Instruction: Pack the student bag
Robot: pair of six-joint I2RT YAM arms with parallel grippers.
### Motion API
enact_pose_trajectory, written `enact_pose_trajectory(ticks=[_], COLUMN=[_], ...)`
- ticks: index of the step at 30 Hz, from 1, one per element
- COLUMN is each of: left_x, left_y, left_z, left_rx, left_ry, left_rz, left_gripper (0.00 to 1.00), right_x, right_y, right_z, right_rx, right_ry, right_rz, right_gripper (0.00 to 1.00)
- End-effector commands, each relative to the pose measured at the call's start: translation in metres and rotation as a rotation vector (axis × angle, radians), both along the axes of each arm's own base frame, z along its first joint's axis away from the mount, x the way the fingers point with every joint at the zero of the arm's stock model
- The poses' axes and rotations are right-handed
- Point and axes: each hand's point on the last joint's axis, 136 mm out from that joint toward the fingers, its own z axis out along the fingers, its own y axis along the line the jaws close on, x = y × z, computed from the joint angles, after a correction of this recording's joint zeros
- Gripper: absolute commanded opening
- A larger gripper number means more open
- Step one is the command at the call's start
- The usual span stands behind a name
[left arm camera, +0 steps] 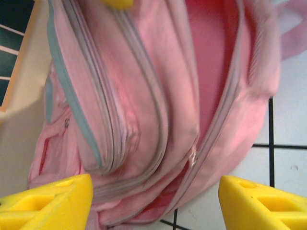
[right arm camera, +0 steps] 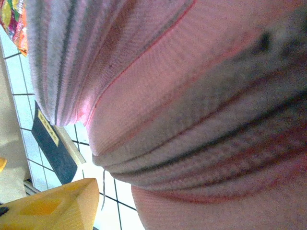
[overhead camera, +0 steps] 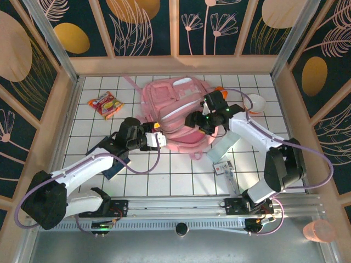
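Small white packet (overhead camera: pixel 224 167): nearest the arm bases, on the right of the tiled table (overhead camera: pixel 164 181); it lies outside the bag.
Dark blue book (overhead camera: pixel 112 160): flat on the tiles, partly under the left arm.
Pale flat item (overhead camera: pixel 225 143): beside the right forearm, just off the bag's near right corner; I cannot tell what it is.
Left gripper (overhead camera: pixel 160 138): at the bag's near left edge. Its yellow fingers (left arm camera: pixel 48 201) are spread wide with the bag's lower corner between them, and they hold nothing.
Right gripper (overhead camera: pixel 196 119): low over the middle of the bag, with the fabric very close. Only one yellow finger (right arm camera: pixel 53 206) shows, so I cannot tell whether it is open or gripping.
Backpack (overhead camera: pixel 175 109): pink and soft, lying flat at the table's centre. The main zip gapes and pink lining (left arm camera: pixel 211 62) shows inside.
Snack packet (overhead camera: pixel 107 104): far left, well apart from the bag.
White bowl (overhead camera: pixel 256 103): far right, near the right arm's cable.
Risk, opening: the right arm's weight could probably flatten the mouth of the bag.
Risk, grip: the left fingers might pinch a front pocket fold rather than the zip lip.
Risk, sliding: limp fabric on smooth tiles may drag instead of lifting.
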Motion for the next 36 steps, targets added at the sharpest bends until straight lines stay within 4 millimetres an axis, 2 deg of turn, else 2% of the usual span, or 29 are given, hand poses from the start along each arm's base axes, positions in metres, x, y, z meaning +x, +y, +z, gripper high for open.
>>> enact_pose_trajectory(ticks=[1, 5, 7, 14, 19, 22, 27, 29, 32, 36], left_x=[0.005, 0.000, 0.000, -0.001, 0.002, 0.007, 0.015, 0.023, 0.031, 0.035], left_y=[0.002, -0.001, -0.001, 0.007, 0.010, 0.012, 0.016, 0.020, 0.032, 0.037], left_z=[0.006, 0.001, -0.003, -0.017, -0.022, -0.026, -0.029, -0.027, -0.034, -0.035], left_rx=[0.056, 0.163, 0.207, 0.301, 0.361, 0.404, 0.416, 0.411, 0.459, 0.462], left_ry=[-0.100, -0.161, -0.176, -0.189, -0.173, -0.136, -0.117, -0.129, -0.117, -0.097], left_rz=[-0.005, -0.066, -0.071, -0.062, -0.041, -0.006, 0.067, 0.130, 0.219, 0.275], left_gripper=[0.69, 0.69, 0.69, 0.70, 0.71, 0.71, 0.71, 0.71, 0.71, 0.71], right_x=[-0.013, -0.025, -0.027, -0.009, 0.010, 0.016, 0.023, 0.020, 0.022, 0.026], right_y=[-0.014, 0.007, 0.010, -0.014, -0.025, -0.021, -0.005, 0.008, 0.017, 0.029], right_z=[0.018, 0.031, 0.039, 0.064, 0.099, 0.109, 0.107, 0.104, 0.089, 0.064], right_rx=[-0.025, 0.122, 0.145, -0.012, -0.019, 0.029, 0.076, 0.086, 0.083, 0.085], right_ry=[-0.022, -0.006, -0.008, -0.145, -0.336, -0.395, -0.409, -0.404, -0.362, -0.286], right_rz=[0.010, 0.087, 0.096, 0.002, -0.102, -0.117, -0.088, -0.051, -0.029, -0.010], right_gripper=[0.67, 0.67, 0.67, 0.66, 0.65, 0.64, 0.64, 0.64, 0.64, 0.63])
